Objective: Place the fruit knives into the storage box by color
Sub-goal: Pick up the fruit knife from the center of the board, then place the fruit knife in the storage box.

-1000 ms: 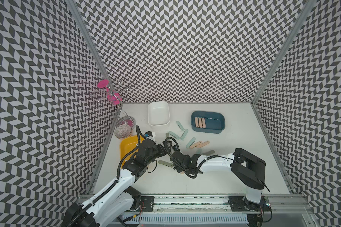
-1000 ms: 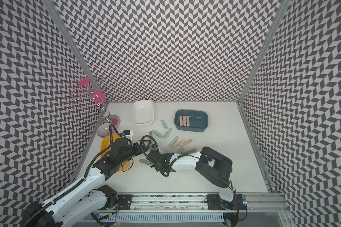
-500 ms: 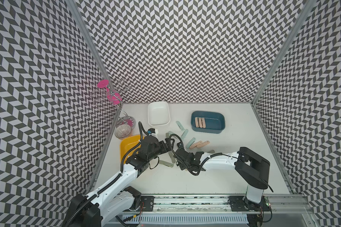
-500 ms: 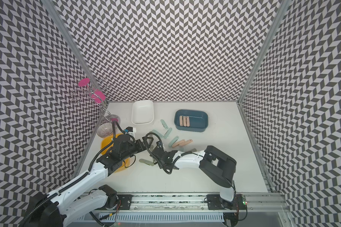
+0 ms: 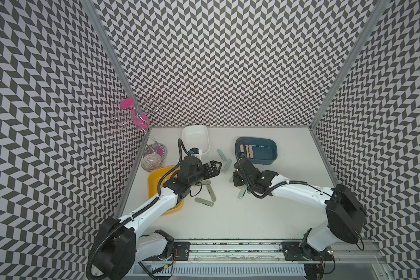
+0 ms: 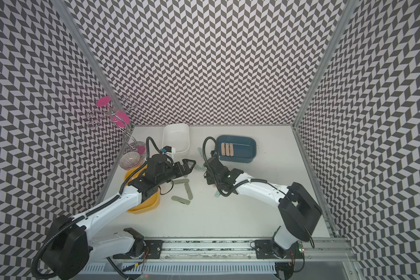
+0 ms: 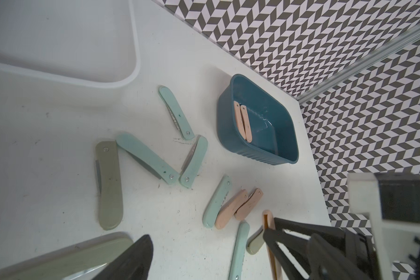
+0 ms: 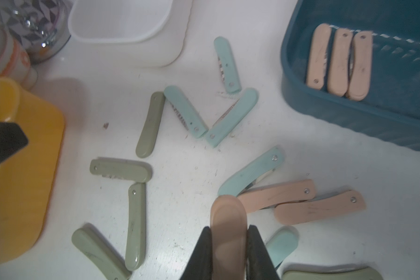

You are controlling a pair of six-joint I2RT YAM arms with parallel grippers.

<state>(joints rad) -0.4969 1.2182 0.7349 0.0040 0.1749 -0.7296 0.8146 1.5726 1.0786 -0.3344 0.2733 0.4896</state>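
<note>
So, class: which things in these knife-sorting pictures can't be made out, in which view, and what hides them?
- Both top views: the left arm covers much of the inside of the yellow box, so its contents are unknown.
- Right wrist view: the peach knife in the right pincer runs off the picture edge, so its held end is unseen.
- Same view: an olive knife is mostly cut off by that edge.

Open table (image 5: 240, 223) near the rail (image 5: 228, 249), scattered fruit knives (image 8: 186, 111) mid-table — blue box (image 5: 260, 161) beyond
</note>
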